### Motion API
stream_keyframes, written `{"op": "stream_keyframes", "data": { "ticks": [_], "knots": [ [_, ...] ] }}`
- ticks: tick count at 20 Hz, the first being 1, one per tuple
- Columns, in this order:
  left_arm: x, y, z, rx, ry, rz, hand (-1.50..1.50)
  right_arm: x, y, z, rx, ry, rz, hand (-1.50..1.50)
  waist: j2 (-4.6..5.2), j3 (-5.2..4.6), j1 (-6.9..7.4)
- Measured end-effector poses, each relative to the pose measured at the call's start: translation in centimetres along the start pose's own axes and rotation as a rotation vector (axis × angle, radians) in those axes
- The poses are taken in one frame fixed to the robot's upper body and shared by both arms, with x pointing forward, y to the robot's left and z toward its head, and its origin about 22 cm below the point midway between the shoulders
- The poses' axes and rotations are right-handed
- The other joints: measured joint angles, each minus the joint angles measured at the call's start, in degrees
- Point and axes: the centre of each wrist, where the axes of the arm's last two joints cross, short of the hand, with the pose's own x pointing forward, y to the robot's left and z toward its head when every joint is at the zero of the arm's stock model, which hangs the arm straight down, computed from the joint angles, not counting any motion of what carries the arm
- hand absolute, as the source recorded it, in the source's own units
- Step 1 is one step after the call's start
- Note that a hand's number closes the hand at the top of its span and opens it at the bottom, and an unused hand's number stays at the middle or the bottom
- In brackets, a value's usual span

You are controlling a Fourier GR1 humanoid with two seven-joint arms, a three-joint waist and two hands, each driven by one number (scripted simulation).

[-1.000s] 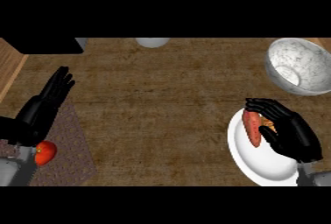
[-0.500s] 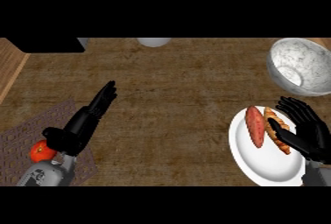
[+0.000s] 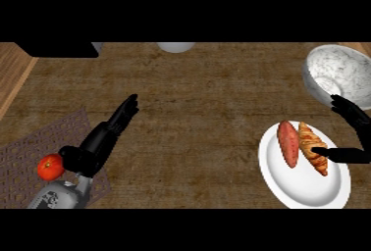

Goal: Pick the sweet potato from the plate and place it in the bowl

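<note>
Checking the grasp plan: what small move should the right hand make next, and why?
Probably shift the right hand leftward, over the croissant, to the sweet potato. The hand is open at the plate's right edge, thumb by the croissant; the sweet potato lies untouched on the croissant's far side.
</note>
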Motion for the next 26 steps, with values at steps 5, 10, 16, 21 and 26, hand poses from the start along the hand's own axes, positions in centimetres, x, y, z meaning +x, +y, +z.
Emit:
{"op": "stream_keyframes", "data": {
  "ticks": [5,10,16,21,26],
  "knots": [
    [0.0,-0.6,-0.2,-0.012,-0.001,0.005,0.0,2.8,-3.0,-1.3,0.285,0.151,0.196,-1.5,0.03,-0.09,0.53],
    [-0.4,-0.8,0.2,-0.009,0.003,0.003,0.0,6.3,-3.8,-3.2,0.505,0.262,0.259,-1.5,-0.12,-0.06,0.14],
    [0.0,-1.1,-0.4,0.001,-0.001,0.005,0.0,8.3,-2.7,-4.4,0.634,0.339,0.292,-1.5,-0.16,-0.01,-0.44],
    [-0.2,-0.9,-0.2,0.017,0.003,0.002,0.0,8.9,-1.0,-5.0,0.659,0.369,0.311,-1.5,-0.17,0.02,-0.58],
    [0.6,-0.2,-0.1,0.011,0.003,-0.002,0.0,9.6,0.5,-4.6,0.638,0.354,0.333,-1.5,-0.19,0.04,-0.72]
  ]
}}
